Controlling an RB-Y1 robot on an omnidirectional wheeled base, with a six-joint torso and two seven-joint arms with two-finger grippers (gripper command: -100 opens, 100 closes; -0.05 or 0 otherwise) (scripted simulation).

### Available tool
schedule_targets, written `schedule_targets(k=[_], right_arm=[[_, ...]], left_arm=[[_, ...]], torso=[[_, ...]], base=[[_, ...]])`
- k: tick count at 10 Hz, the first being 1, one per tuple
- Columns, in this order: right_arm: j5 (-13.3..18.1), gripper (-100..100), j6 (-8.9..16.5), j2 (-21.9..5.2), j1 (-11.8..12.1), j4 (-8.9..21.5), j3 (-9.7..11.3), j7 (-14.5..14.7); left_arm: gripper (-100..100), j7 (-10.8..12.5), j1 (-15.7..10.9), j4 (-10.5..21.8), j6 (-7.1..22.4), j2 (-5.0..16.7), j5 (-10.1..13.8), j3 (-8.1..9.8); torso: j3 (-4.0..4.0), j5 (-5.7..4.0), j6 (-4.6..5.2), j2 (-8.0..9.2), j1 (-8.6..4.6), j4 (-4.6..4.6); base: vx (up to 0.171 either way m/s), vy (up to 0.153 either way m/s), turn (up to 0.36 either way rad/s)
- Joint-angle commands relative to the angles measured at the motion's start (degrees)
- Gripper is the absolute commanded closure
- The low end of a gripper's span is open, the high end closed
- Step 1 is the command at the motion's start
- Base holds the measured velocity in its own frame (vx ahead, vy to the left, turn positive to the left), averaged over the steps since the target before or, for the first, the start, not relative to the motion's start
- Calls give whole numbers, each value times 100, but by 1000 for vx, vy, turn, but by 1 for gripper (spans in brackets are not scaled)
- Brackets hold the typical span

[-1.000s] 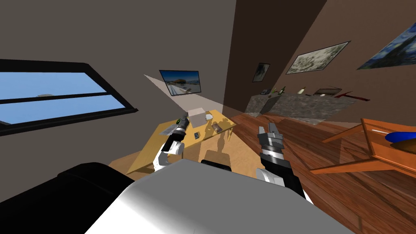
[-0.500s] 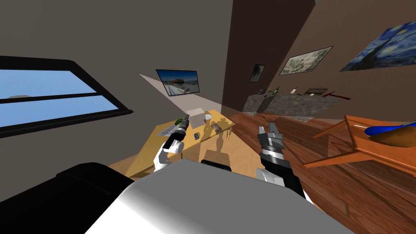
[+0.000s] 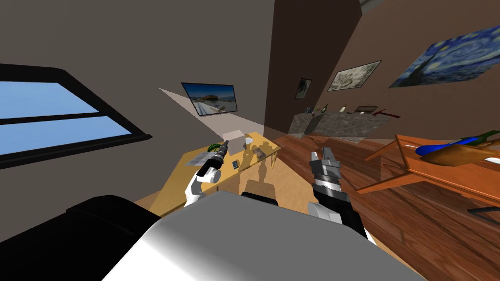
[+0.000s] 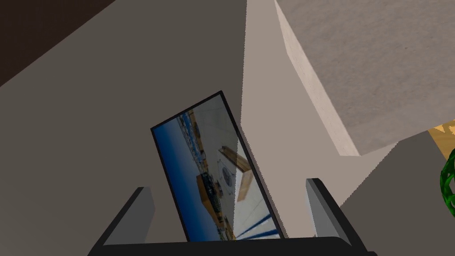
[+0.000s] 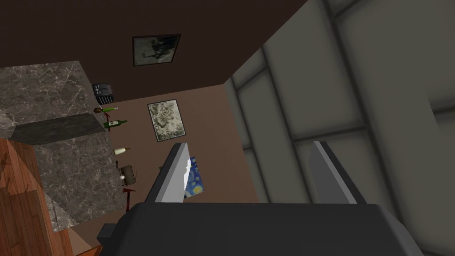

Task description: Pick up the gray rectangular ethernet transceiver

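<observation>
- Ahead of us stands a table (image 3: 181, 181), with a box (image 3: 234, 140) at its far end.
- The transceiver (image 3: 236, 164) lies on that table, nearer us than the box.
- Behind the table, to our right, stands a counter (image 3: 342, 125).

The near surface (image 3: 178, 181) is pale yellow wood, matt. The floor (image 3: 390, 229) is reddish wood boards with a slight sheen. The far surface (image 5: 71, 173) is mottled grey stone, smooth. The box (image 4: 377, 66) looks grainy and matt. My left pincer (image 4: 227, 187) has smooth, matt grey fingers (image 4: 322, 209).
</observation>
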Motion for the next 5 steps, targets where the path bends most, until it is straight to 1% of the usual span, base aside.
schedule_targets(k=[1, 2, 3, 4, 5], right_arm=[[0, 0, 0, 0, 0, 0, 0, 0], [0, 0, 0, 0, -1, 0, 0, 0], [0, 0, 0, 0, 0, 0, 0, 0], [0, 0, 0, 0, -1, 0, 0, 0], [0, 0, 0, 0, 0, 0, 0, 0]], left_arm=[[-100, -137, -61, 130, 286, 56, 88, 80], [-100, -137, -61, 130, 409, 56, 88, 80], [-100, -283, -102, 267, 575, 93, 164, 145], [-100, -283, -102, 267, 738, 93, 164, 145], [-100, -427, -140, 414, 917, 130, 240, 214]], torso=[[0, 0, 0, 0, 0, 0], [-1, 0, 4, -1, 2, 0], [0, 0, 0, 0, 3, 0], [0, 1, 4, 0, 7, 0], [0, 1, 0, -1, 6, 0]], base=[[-1, 35, -175], [-3, 42, -95], [-8, 49, -174], [-1, 49, -90], [7, 51, -198]])
